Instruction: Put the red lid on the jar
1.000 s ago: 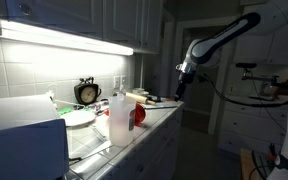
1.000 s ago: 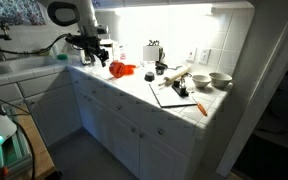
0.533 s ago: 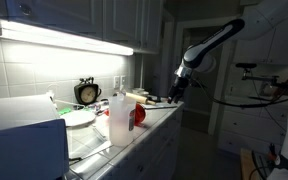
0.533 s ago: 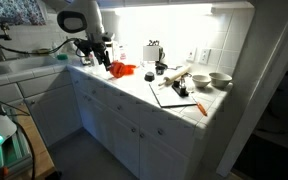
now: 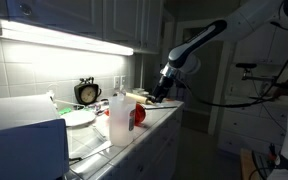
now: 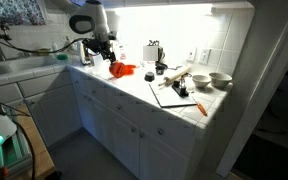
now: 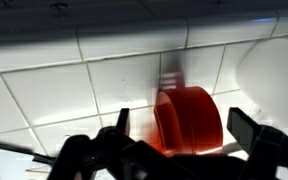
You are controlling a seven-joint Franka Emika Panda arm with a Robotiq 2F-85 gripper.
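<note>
On the tiled counter (image 5: 156,117) in an exterior view, the red lid (image 5: 138,115), just at the 3 o'clock side of the jar (image 5: 118,117); touching it or merely close, impossible to tell from this angle. Up at about 2 o'clock from the lid and clear of it, the gripper (image 5: 160,94), hanging from the arm (image 5: 199,40) over the counter.

From an exterior view on another side, the same layout mirrored: gripper (image 6: 103,57) above the counter (image 6: 134,86), lid (image 6: 122,70) at roughly 4 o'clock from it, near but apart.

In the wrist view, looking down on white tiles (image 7: 64,90): the lid (image 7: 189,118) straight ahead, at 12 o'clock from the gripper (image 7: 184,150). Flanking it, the two dark fingers (image 7: 246,130), one near the lid's 8 o'clock and one near its 3 o'clock. Spread wide, wider than the lid, and pinching nothing. Flat or tipped on edge: hard to judge here, with the picture blurred. At 2 o'clock from the lid, part of a pale round shape, cut off by the frame edge and too soft to name.

Back by the wall, at about 10 o'clock from the jar, a round clock (image 5: 87,92).
</note>
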